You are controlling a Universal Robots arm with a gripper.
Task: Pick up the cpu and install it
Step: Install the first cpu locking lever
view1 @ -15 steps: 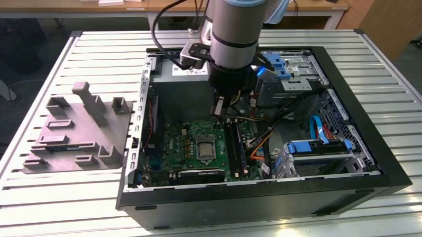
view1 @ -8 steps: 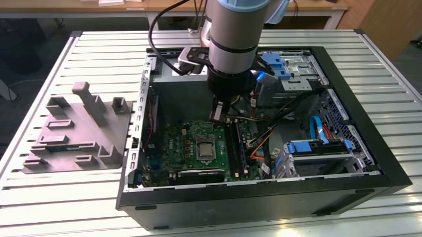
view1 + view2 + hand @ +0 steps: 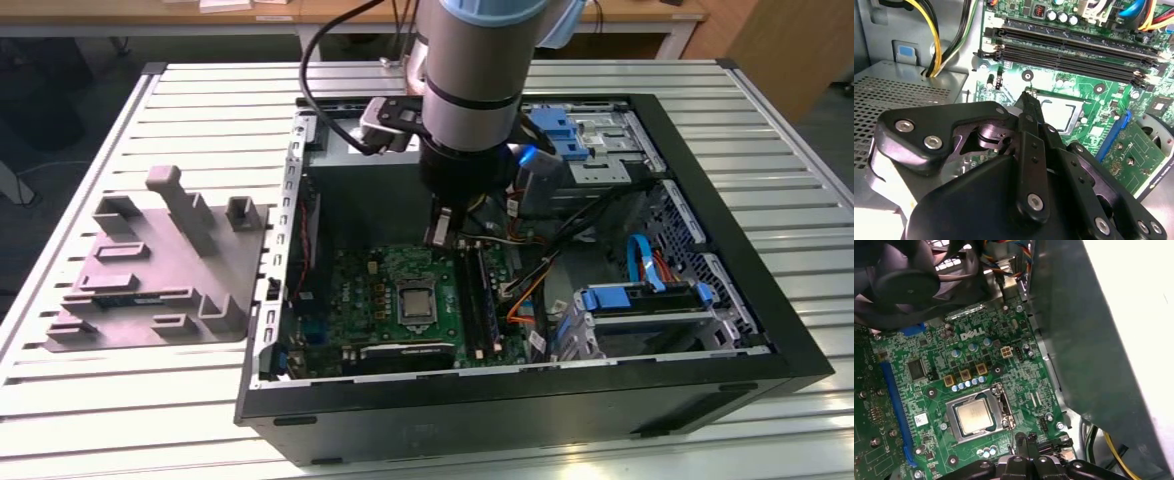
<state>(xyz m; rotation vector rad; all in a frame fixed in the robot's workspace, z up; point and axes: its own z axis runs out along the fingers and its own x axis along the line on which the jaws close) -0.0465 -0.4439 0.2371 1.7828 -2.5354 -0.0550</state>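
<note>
Far on the exterior view's left, on the slatted table (image 3: pixel 107 400): a grey plastic block (image 3: pixel 147 265) with upright posts, no chip seen on it. Next along, the open computer case (image 3: pixel 534 410), green circuit board (image 3: pixel 367 300) lying flat on its floor.

Near the middle of that board, the cpu (image 3: pixel 416 298): pale metal top up, lying flat inside its square socket (image 3: pixel 416 318), not in the claw. Same seen in the first wrist view, cpu (image 3: pixel 975 416) square within the socket frame (image 3: pixel 950 416). Cannot tell whether the frame is latched down.

Just above and beside the socket, the gripper (image 3: pixel 442 232) hanging from the arm, pointing down. In the second wrist view, gripper (image 3: pixel 1027 97) with fingers brought together at the tips, nothing between them, poised over the socket's edge and apart from the chip. To its right in the exterior view, the memory slots (image 3: pixel 478 290), then blue-handled drive bays (image 3: pixel 641 300).

Judged step: the install end of the task, chip seated, claw empty close by. Called for from here: small, straight, gentle motion only, clear of the chip's top, the nearby slots and the loose cables (image 3: pixel 534 275).
</note>
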